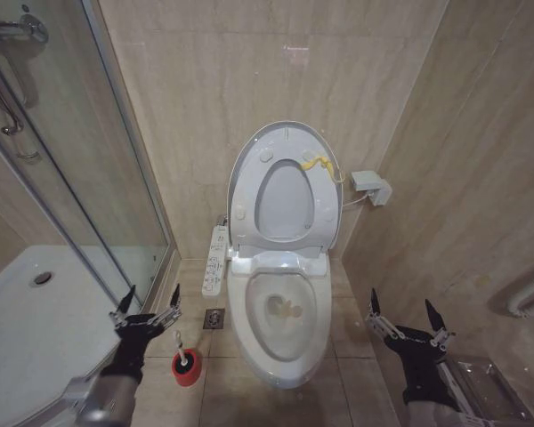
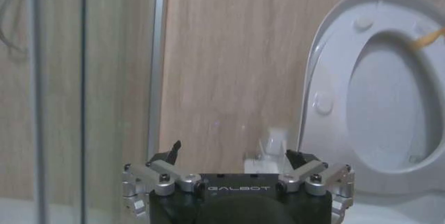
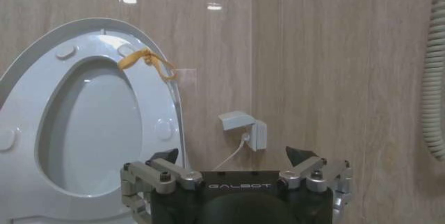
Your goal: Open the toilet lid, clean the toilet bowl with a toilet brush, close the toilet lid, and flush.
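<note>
Standing just right of the left end effector (image 1: 149,302), the toilet brush (image 1: 184,355).

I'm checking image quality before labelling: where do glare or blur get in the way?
Head view: sharp and evenly lit; the toilet lid, toilet bowl and toilet brush read clearly. Left wrist view: soft overall, with reflections in the glass shower panel. Right wrist view: small bright ceiling-light glints on the glossy wall tiles; the lid stays legible.
</note>
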`<state>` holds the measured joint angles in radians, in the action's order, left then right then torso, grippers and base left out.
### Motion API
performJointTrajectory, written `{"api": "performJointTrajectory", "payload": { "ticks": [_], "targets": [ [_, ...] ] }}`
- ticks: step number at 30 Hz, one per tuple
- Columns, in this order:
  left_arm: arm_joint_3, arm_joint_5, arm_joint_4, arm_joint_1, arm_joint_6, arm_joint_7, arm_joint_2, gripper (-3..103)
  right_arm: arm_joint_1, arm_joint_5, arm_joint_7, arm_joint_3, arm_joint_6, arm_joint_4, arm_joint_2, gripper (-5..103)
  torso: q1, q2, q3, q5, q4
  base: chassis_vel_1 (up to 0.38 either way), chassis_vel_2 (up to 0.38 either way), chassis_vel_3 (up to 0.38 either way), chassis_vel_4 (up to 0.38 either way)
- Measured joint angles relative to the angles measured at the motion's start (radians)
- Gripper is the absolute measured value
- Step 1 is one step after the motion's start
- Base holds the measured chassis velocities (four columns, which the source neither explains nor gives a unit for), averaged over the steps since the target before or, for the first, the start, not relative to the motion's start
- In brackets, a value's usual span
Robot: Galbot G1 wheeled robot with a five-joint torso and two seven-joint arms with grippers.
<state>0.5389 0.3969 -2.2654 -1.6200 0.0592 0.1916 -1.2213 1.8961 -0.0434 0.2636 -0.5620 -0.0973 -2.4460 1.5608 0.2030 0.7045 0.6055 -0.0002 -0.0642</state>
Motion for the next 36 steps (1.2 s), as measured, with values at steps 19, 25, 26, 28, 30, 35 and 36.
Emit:
{"api": "performJointTrajectory", "payload": {
  "ticks": [19, 25, 26, 28, 30, 35, 36],
  "targets": [
    [-0.060, 0.089, 0.311, 0.289, 0.082, -0.084, -0.011, 98, 0.000, 0.000, 0.000, 0.000, 0.000, 0.000, 0.000, 100, 0.000, 0.000, 0.000, 0.0003, 0.0004, 0.000, 0.000, 0.000, 0.000],
    [-0.067, -0.070, 0.257, 0.230, -0.004, -0.126, -0.032, 100, 0.000, 0.000, 0.000, 0.000, 0.000, 0.000, 0.000, 100, 0.000, 0.000, 0.000, 0.0002, 0.0003, 0.000, 0.000, 0.000, 0.000],
    [-0.069, -0.105, 0.243, 0.216, -0.024, -0.135, -0.037, 100, 0.000, 0.000, 0.000, 0.000, 0.000, 0.000, 0.000, 100, 0.000, 0.000, 0.000, 0.0003, 0.0003, 0.000, 0.000, 0.000, 0.000],
    [-0.071, -0.152, 0.226, 0.199, -0.049, -0.147, -0.044, 100, 0.000, 0.000, 0.000, 0.000, 0.000, 0.000, 0.000, 100, 0.000, 0.000, 0.000, 0.0003, 0.0002, 0.000, 0.000, 0.000, 0.000],
    [-0.074, -0.232, 0.196, 0.168, -0.093, -0.168, -0.055, 96, 0.000, 0.000, 0.000, 0.000, 0.000, 0.000, 0.000, 100, 0.000, 0.000, 0.000, 0.0003, 0.0003, 0.000, 0.000, 0.000, 0.000],
    [-0.077, -0.290, 0.174, 0.146, -0.125, -0.184, -0.062, 96, 0.000, 0.000, 0.000, 0.000, 0.000, 0.000, 0.000, 100, 0.000, 0.000, 0.000, 0.0003, 0.0002, 0.000, 0.000, 0.000, 0.000],
    [-0.077, -0.292, 0.173, 0.145, -0.126, -0.184, -0.062, 96, 0.000, 0.000, 0.000, 0.000, 0.000, 0.000, 0.000, 100, 0.000, 0.000, 0.000, 0.0002, 0.0002, 0.000, 0.000, 0.000, 0.000]
  ]
}}
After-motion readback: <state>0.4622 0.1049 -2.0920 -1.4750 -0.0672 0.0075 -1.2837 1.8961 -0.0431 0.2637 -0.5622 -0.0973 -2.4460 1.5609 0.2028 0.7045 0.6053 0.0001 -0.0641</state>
